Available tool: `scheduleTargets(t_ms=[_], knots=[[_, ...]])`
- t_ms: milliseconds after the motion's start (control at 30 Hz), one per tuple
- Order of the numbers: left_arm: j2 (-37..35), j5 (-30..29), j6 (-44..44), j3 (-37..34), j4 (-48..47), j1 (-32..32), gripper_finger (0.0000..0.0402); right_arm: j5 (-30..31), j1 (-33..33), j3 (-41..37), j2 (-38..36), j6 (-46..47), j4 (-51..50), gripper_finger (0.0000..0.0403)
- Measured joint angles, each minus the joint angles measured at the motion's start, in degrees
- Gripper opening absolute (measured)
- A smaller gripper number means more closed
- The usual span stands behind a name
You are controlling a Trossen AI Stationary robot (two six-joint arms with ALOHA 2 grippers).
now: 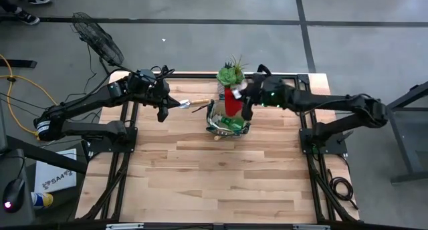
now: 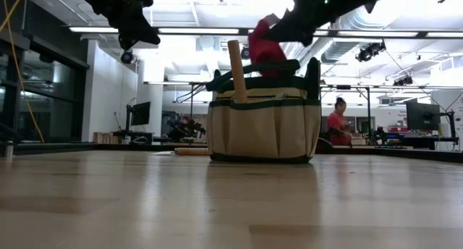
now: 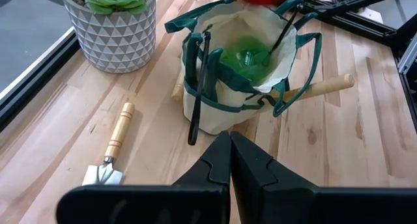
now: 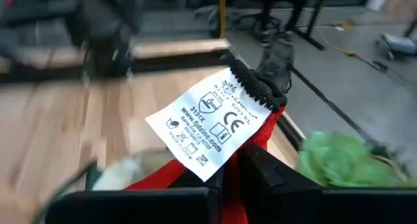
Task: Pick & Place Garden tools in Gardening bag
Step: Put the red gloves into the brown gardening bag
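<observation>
The khaki gardening bag (image 1: 227, 121) stands upright at the table's far middle, with a green spray bottle (image 3: 244, 58) inside it. A wooden handle (image 2: 236, 72) sticks up out of the bag. A wooden-handled trowel (image 1: 191, 103) lies flat on the table to the left of the bag. My right gripper (image 1: 246, 108) is above the bag, shut on a red glove (image 1: 232, 101) that has a black cuff and a white label. My left gripper (image 3: 229, 138) is shut and empty, above the table to the left of the trowel. My right gripper pinches the red glove between its two fingers near the cuff end (image 4: 251, 129). The black cuff and the white label (image 4: 212, 123) stick out past the fingertips. The fingers come slanting down from the table's right. The glove hangs over the bag's opening (image 2: 266, 50).
A green succulent in a white patterned pot (image 3: 114, 22) stands just beyond the bag at the far edge. Dark frame rails run along the table's left and right sides. The near half of the table (image 1: 214, 176) is bare wood.
</observation>
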Motion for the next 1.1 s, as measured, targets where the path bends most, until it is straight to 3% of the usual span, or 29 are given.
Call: scheduleTargets(t_ms=[300,467,1100], knots=[[0.0,-0.11,0.09,0.0,-1.85,0.0,0.0,0.15,6.12,0.0,6.56,-12.29,0.64,0.0013],[0.0,-0.39,0.09,0.0,-2.97,0.0,0.0,2.97,6.69,0.0,9.53,-12.61,5.14,0.0015],[0.0,-0.55,-0.06,0.01,-3.7,0.0,0.0,0.19,7.3,0.04,15.8,-12.54,1.75,0.0016]])
